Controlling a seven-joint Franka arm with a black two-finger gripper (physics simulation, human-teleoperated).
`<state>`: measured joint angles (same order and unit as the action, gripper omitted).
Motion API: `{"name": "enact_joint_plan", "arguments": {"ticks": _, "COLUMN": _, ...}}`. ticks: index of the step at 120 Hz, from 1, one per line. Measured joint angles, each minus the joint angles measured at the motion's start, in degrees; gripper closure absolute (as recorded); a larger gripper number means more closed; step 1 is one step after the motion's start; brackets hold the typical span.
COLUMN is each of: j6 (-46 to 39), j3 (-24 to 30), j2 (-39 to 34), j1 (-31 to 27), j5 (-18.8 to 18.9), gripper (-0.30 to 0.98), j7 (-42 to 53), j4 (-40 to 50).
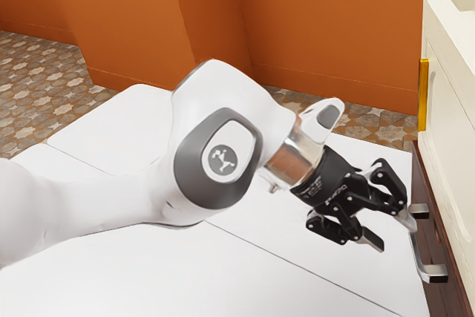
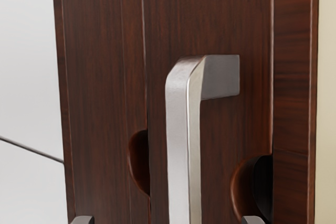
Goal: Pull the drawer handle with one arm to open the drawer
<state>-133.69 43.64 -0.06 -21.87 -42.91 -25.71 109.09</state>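
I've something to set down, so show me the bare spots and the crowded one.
The white tabletop is bare on the camera's side of the arm, and beyond it, toward the orange wall. It is crowded at the metal handle, with the open gripper there.

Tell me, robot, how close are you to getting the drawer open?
Reaching looks done: my pincer is at the handle. Lining up is what I'm on now: the pincer is open, with one fingertip on each side of the handle, not squeezing it. What's left is to grip the handle and pull, because the drawer looks shut.
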Motion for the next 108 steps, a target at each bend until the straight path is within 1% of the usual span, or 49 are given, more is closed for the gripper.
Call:
{"name": "enact_joint_plan", "arguments": {"ticks": 18, "j6": -1.4, "j3": 0.2, "j2": 2.3, "j1": 0.8, "j5": 1.6, "gripper": 0.40, "j7": -0.1, "j4": -1.0}}
{"name": "enact_joint_plan", "arguments": {"ticks": 43, "j6": -2.4, "j3": 0.2, "j2": 2.8, "j1": 0.9, "j5": 3.9, "gripper": 0.47, "j7": -0.2, "j4": -0.8}}
{"name": "enact_joint_plan", "arguments": {"ticks": 46, "j6": -2.4, "j3": 0.3, "j2": 2.8, "j1": 0.8, "j5": 4.7, "gripper": 0.48, "j7": -0.3, "j4": -0.8}}
{"name": "enact_joint_plan", "arguments": {"ticks": 53, "j6": -2.5, "j3": 0.3, "j2": 3.1, "j1": 1.2, "j5": 8.6, "gripper": 0.50, "j7": -1.1, "j4": -0.7}}
{"name": "enact_joint_plan", "arguments": {"ticks": 58, "j6": -2.5, "j3": 0.3, "j2": 3.2, "j1": 1.6, "j5": 10.7, "gripper": 0.51, "j7": -1.7, "j4": -0.7}}
{"name": "enact_joint_plan", "arguments": {"ticks": 71, "j6": -2.4, "j3": 0.3, "j2": 3.1, "j1": 2.0, "j5": 13.5, "gripper": 0.55, "j7": -2.7, "j4": -0.6}}
{"name": "enact_joint_plan", "arguments": {"ticks": 85, "j6": -2.0, "j3": 0.2, "j2": 2.5, "j1": 2.0, "j5": 14.8, "gripper": 0.58, "j7": -3.7, "j4": -0.6}}
{"name": "enact_joint_plan", "arguments": {"ticks": 108, "j6": -0.3, "j3": -0.1, "j2": 1.1, "j1": 1.9, "j5": 15.5, "gripper": 0.62, "j7": -7.1, "j4": -0.2}}
